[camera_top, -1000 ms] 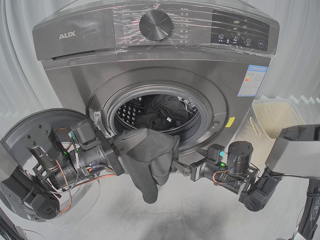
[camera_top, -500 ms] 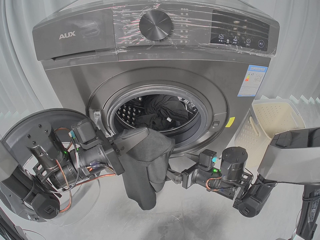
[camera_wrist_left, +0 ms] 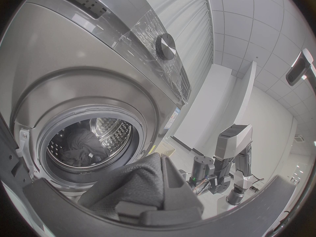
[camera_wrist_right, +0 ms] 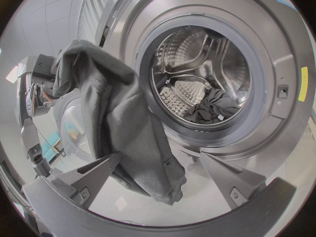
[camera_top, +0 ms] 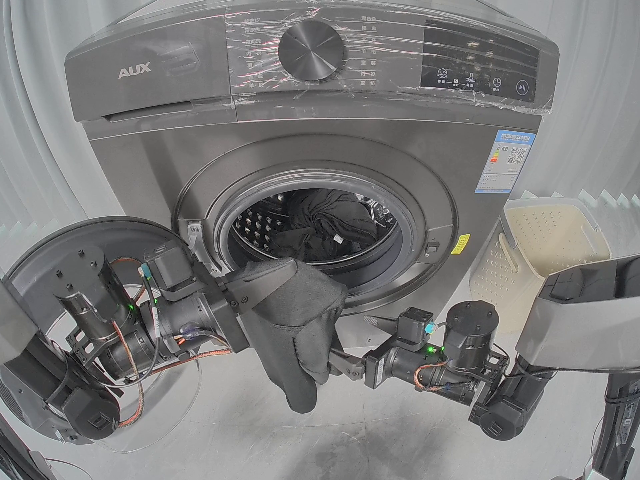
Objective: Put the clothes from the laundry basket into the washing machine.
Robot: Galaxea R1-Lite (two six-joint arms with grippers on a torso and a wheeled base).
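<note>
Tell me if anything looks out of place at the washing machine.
The grey garment hangs from the left end effector outside the washing machine drum, its lower end dangling well below the opening rather than lying inside. Wrinkled plastic film also covers the control panel.

- one grey metal front-loading washing machine [camera_top: 167, 155], with one round door [camera_top: 33, 268] swung open
- two dark garments: one charcoal mesh-knit garment [camera_top: 300, 321] hanging outside the opening, one black crumpled garment [camera_top: 327, 225] in the drum
- just one cream perforated plastic laundry basket [camera_top: 553, 228]
- one round brushed-metal dial [camera_top: 311, 50]
- two stickers on the front: a blue-and-white label [camera_top: 505, 161], a small yellow sticker [camera_top: 460, 243]
- two black grippers, left gripper [camera_top: 283, 271] and right gripper [camera_top: 357, 341]
</note>
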